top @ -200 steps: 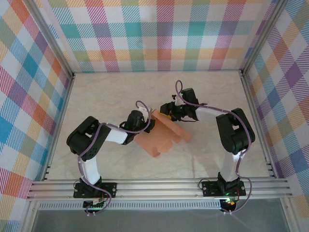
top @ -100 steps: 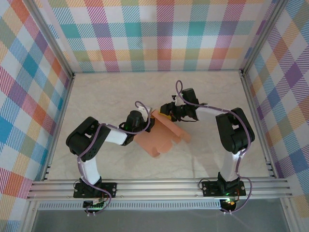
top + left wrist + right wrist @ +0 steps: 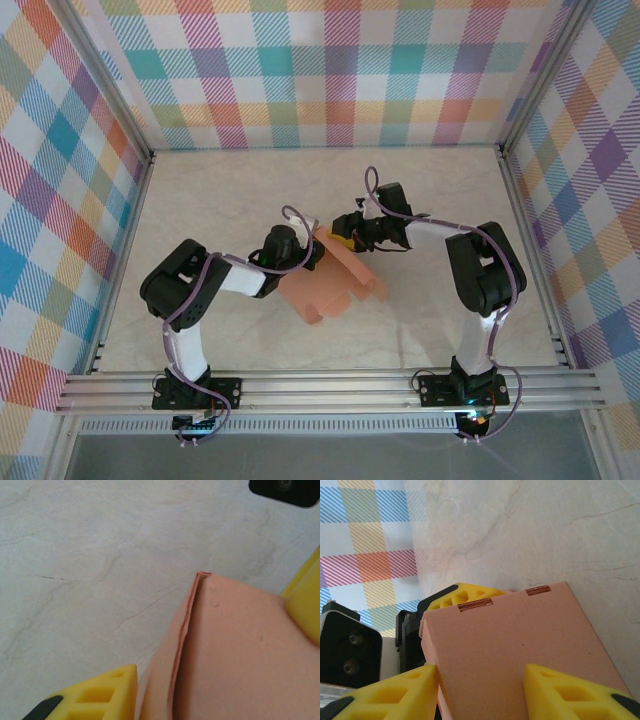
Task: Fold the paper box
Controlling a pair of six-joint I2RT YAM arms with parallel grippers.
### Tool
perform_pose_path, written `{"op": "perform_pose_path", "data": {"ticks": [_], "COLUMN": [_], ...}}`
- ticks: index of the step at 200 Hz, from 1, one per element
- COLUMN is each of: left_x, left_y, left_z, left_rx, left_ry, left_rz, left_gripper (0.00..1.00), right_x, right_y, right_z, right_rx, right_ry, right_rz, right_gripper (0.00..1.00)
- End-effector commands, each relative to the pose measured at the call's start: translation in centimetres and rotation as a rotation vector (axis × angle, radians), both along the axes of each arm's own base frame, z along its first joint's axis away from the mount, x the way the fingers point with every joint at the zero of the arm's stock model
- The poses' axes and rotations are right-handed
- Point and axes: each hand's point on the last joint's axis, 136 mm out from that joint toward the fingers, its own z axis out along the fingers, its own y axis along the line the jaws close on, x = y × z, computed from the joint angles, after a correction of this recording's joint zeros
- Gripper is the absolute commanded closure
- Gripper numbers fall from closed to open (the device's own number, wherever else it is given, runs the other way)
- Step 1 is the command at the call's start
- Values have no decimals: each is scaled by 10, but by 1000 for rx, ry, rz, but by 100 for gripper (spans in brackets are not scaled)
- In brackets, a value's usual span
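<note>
The paper box [image 3: 325, 285] lies partly folded between the two claws, its free end trailing away from them toward the near rail. A creased panel is raised at the end where they meet, and that is probably why both work so close together: one braces while the other bends. In the left wrist view the paper box [image 3: 235, 650] shows a doubled edge running up between the fingers of the left claw [image 3: 215, 630], which have drawn in on either side of the card, so this claw looks to be gripping it and serves as a backstop. In the right wrist view the paper box [image 3: 520, 645] turns a flat panel with two slots [image 3: 475, 605] toward the camera. The right claw [image 3: 480, 680] is released, its fingers wide against that panel, seemingly pressing it over. Just beyond the panel's far edge a finger [image 3: 465, 592] of the left claw shows. From above, the left claw [image 3: 310, 253] and right claw [image 3: 346, 230] sit near each other over the marbled table [image 3: 220, 200].
</note>
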Motion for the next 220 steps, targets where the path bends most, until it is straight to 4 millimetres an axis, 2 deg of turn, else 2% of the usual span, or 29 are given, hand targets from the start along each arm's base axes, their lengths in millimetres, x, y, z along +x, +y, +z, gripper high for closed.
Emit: {"op": "perform_pose_path", "data": {"ticks": [1, 16, 30, 53, 98, 137, 151, 190, 209, 220], "left_x": [6, 6, 6, 3, 2, 2, 2, 2, 3, 3], "left_y": [-8, -8, -7, -6, -5, -5, -5, -4, -3, -2], "left_z": [5, 4, 0, -6, -15, -14, -14, -11, -10, -11], "left_rx": [-26, -28, -24, -14, -3, -5, -8, -14, -14, -9], "left_ry": [-17, -12, -4, 5, 8, 13, 15, 14, 11, 13], "left_rz": [-24, -26, -20, -23, -25, -22, -25, -16, -10, -1], "left_gripper": [77, 83, 84, 79, 77, 88, 96, 98, 100, 100], "right_x": [-6, -6, -5, -4, 0, 0, -1, -5, -5, -3], "right_y": [1, 1, 0, 1, 4, 3, 0, -6, -4, -3], "right_z": [-12, -12, -12, -10, -8, -10, -15, -28, -22, -12], "right_rx": [-1, -2, -2, 0, 6, -1, -24, -89, -72, -55], "right_ry": [52, 54, 53, 53, 49, 46, 50, 56, 47, 26], "right_rz": [14, 13, 11, 10, 10, 12, 8, 12, 13, 10], "right_gripper": [52, 52, 52, 52, 52, 52, 52, 52, 52, 51]}}
